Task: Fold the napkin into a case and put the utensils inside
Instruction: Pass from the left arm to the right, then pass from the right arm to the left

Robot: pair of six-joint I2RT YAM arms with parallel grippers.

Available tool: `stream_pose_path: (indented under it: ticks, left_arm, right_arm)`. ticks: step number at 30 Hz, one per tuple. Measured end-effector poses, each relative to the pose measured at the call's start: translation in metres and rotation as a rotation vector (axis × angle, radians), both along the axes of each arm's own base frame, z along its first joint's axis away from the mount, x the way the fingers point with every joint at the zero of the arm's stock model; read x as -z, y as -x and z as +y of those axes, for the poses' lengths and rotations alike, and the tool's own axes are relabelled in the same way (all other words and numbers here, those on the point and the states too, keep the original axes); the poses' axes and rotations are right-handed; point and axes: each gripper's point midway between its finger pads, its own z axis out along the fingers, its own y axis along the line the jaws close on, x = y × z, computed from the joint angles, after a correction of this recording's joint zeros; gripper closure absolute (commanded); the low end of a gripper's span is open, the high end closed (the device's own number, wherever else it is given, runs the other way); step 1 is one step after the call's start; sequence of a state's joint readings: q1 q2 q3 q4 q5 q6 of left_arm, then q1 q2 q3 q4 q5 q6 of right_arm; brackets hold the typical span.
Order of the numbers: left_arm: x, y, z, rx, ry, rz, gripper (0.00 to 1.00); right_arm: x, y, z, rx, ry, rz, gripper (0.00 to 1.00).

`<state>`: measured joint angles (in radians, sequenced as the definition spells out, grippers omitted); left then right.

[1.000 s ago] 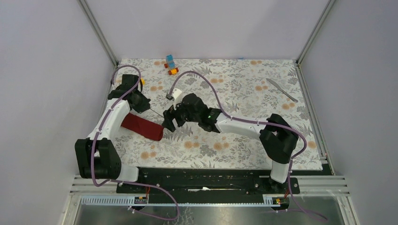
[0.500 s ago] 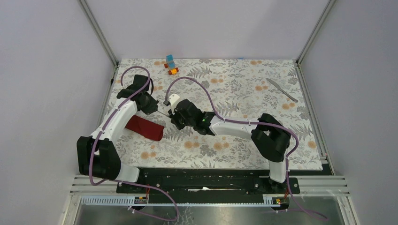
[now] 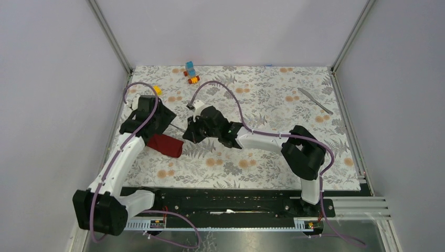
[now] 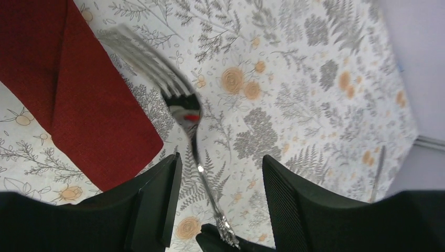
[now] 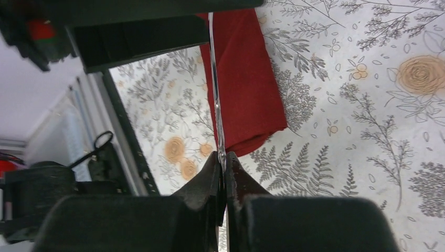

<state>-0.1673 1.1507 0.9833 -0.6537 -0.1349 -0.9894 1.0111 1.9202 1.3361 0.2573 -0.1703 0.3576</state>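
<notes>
The dark red napkin is folded into a narrow case (image 3: 167, 144) and lies flat at the table's left. My right gripper (image 3: 190, 131) is shut on the handle end of the silver fork (image 4: 183, 113). The fork's tines point past the case's edge (image 4: 105, 121). My left gripper (image 4: 220, 178) is open, its fingers (image 4: 152, 199) standing either side of the fork's handle without touching it. In the right wrist view the fork (image 5: 216, 105) shows edge-on, running from my shut right gripper (image 5: 222, 160) across the case (image 5: 246, 79). The knife (image 3: 315, 101) lies at the far right.
Blue and orange toy blocks (image 3: 191, 72) sit at the back edge, and a yellow block (image 3: 157, 90) sits behind my left arm. Grey walls and metal posts close in the flowered tablecloth (image 3: 273, 157) on three sides.
My right gripper has closed on the fork's handle. My left gripper has opened and let go of the fork, and the left arm has swung slightly leftward.
</notes>
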Motion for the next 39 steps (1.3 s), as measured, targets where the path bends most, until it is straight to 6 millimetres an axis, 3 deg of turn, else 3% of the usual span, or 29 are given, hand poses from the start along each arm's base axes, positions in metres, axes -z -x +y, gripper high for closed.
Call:
stream_pose_path:
  ticks: [6,14,19,27,30,35,37,39]
  left_arm:
    - [-0.022,0.008,0.011,-0.068,0.030,-0.155,0.49]
    - [-0.031,0.004,0.012,-0.079,0.052,-0.230,0.61]
    - [-0.026,-0.001,0.011,-0.082,0.059,-0.232,0.52]
    - [-0.017,0.000,0.010,-0.096,0.071,-0.211,0.51]
    - [-0.015,0.000,0.010,-0.099,0.073,-0.206,0.56]
    - [-0.015,-0.001,0.010,-0.105,0.081,-0.208,0.73]
    - [-0.014,-0.002,0.010,-0.106,0.082,-0.203,0.71]
    - [-0.012,-0.003,0.010,-0.107,0.081,-0.196,0.62]
  right_arm:
    - [-0.012,-0.007,-0.001,0.014,-0.113,0.147,1.00]
    - [-0.010,-0.007,0.001,-0.005,-0.194,0.282,1.00]
    - [-0.010,-0.001,0.002,-0.017,-0.215,0.313,1.00]
    - [-0.009,0.000,0.001,-0.008,-0.231,0.333,1.00]
    - [-0.009,0.000,0.001,-0.008,-0.237,0.332,1.00]
    - [-0.009,0.000,0.001,-0.009,-0.240,0.332,1.00]
    - [-0.009,0.000,0.002,-0.007,-0.242,0.333,1.00]
    - [-0.008,0.000,0.001,-0.005,-0.241,0.334,1.00]
